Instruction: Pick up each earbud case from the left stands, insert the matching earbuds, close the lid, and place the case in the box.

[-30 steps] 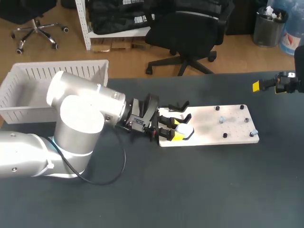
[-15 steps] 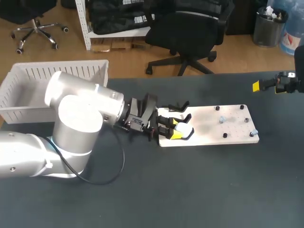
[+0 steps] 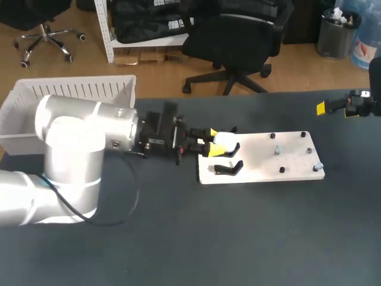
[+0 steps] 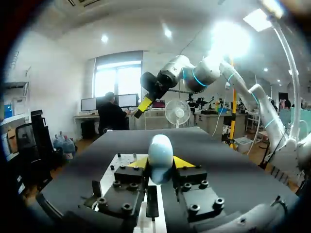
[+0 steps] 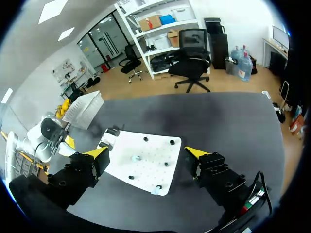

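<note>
One white earbud case [image 3: 224, 138] is clamped between the left tool's [image 3: 214, 143] yellow tips, over the left end of the white board [image 3: 268, 156] mid-bench [image 3: 238, 238]. The right tool [image 5: 148, 153], fingers apart, hangs near the bench's right edge.

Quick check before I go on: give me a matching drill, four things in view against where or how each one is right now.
Things:
1. earbud case
2. front black stand
3. white box
4. right gripper

States:
A. open, at the far right of the table
B. bare, on the white board
C. at the table's back left corner
D. clamped in the left gripper

Pairs: 1-D, 2-B, 3-C, 4-A.
</note>
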You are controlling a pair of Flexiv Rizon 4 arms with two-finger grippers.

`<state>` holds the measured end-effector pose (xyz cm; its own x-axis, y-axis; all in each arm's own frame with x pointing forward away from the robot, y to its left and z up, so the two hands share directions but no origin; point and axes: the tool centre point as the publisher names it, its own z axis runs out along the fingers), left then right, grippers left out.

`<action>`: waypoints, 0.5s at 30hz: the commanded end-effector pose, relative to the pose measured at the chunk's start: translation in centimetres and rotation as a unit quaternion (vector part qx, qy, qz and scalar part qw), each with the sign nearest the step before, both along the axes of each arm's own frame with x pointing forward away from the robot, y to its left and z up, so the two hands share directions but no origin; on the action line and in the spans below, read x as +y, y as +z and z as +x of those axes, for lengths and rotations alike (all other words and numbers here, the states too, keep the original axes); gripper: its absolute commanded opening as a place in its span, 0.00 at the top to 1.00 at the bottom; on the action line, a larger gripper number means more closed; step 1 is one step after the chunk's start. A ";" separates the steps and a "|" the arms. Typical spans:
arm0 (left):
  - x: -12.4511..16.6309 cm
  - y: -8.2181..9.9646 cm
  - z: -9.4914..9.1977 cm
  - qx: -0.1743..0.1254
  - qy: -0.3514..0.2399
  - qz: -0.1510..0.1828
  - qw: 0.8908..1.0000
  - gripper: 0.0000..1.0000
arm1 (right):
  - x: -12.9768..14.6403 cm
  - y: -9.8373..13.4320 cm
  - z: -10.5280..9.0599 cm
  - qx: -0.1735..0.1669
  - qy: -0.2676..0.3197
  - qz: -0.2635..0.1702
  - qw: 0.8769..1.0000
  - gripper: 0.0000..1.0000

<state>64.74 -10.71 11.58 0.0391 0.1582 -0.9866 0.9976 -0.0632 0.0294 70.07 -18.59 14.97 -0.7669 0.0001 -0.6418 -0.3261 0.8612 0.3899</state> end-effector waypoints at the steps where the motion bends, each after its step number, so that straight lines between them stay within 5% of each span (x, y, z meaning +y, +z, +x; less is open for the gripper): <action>1: 1.5 1.8 -1.2 -0.013 0.029 -0.034 0.999 1.00 | -0.1 0.0 0.0 0.000 0.001 0.000 1.000 0.00; 15: 1.6 2.3 -1.3 -0.013 0.029 -0.037 0.999 1.00 | -0.1 0.0 0.0 0.000 0.001 0.000 1.000 0.00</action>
<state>63.66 -9.01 13.94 0.0558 0.0912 -0.9943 0.9984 -0.0167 0.0545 70.07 -18.59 14.97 -0.7669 0.0001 -0.6418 -0.3261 0.8612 0.3899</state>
